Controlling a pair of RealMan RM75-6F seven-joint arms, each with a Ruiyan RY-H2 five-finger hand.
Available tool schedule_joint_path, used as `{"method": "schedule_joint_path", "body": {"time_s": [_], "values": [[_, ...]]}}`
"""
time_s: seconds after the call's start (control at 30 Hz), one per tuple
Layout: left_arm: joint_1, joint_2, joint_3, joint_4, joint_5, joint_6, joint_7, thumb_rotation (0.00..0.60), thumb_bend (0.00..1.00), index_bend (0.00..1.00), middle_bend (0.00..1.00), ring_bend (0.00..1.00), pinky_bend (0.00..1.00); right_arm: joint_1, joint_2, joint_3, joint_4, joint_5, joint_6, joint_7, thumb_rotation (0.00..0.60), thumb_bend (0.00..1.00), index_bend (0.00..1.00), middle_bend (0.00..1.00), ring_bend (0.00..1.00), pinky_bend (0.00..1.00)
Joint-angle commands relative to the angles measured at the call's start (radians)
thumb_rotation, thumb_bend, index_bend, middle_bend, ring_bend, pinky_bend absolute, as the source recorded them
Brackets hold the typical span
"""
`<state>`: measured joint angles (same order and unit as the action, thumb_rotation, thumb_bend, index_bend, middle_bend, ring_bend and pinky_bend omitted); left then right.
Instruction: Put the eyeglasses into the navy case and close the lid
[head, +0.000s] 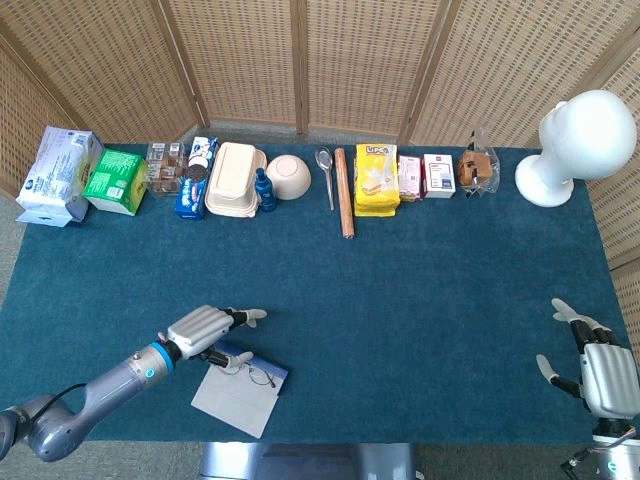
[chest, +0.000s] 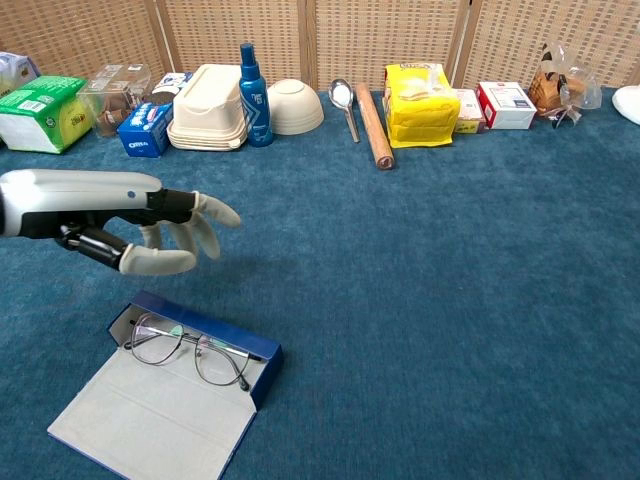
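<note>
Blue table (chest: 450, 300), eyeglasses (chest: 190, 346) in open navy case (chest: 165, 400)

The left arm reaches in from the lower left corner, forearm angled up and to the right, its grey wrist carrying a blue band. The left hand (head: 208, 326) (chest: 95, 214) hovers palm down with fingers spread and thumb tucked below, holding nothing. The right hand (head: 603, 371) sits at the far right edge, fingers apart, thumb splayed out, empty.
</note>
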<state>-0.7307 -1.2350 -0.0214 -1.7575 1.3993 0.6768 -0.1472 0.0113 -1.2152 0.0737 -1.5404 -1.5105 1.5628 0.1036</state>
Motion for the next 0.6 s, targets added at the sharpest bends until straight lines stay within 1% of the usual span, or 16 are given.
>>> {"method": "schedule_joint_path", "body": {"time_s": [0.03, 0.1, 0.23, 0.4, 0.6], "values": [[-0.028, -0.008, -0.009, -0.007, 0.023, -0.030, -0.038, 0.212, 0.32, 0.10, 0.26, 0.24, 0.39, -0.002, -0.001, -0.002, 0.002, 0.000, 0.001, 0.003, 0.600, 0.27, 0.16, 0.32, 0.27, 0.32], [-0.037, -0.019, -0.008, -0.001, 0.041, -0.031, -0.035, 0.212, 0.32, 0.10, 0.26, 0.24, 0.38, -0.005, -0.002, -0.003, 0.005, 0.001, 0.003, 0.006, 0.600, 0.27, 0.15, 0.32, 0.27, 0.32], [-0.052, -0.043, -0.004, 0.009, 0.055, -0.041, -0.031, 0.211, 0.32, 0.11, 0.26, 0.22, 0.31, -0.008, -0.001, -0.003, 0.008, 0.003, 0.007, 0.010, 0.600, 0.27, 0.15, 0.32, 0.27, 0.32], [-0.072, -0.082, 0.010, 0.020, 0.070, -0.063, -0.018, 0.214, 0.32, 0.11, 0.26, 0.22, 0.32, -0.017, 0.001, -0.004, 0.012, 0.005, 0.016, 0.020, 0.600, 0.27, 0.15, 0.32, 0.27, 0.32], [-0.077, -0.100, 0.032, 0.028, 0.088, -0.060, 0.008, 0.212, 0.32, 0.12, 0.26, 0.19, 0.30, -0.023, 0.006, -0.005, 0.013, 0.008, 0.020, 0.026, 0.600, 0.27, 0.15, 0.32, 0.27, 0.32]]}}
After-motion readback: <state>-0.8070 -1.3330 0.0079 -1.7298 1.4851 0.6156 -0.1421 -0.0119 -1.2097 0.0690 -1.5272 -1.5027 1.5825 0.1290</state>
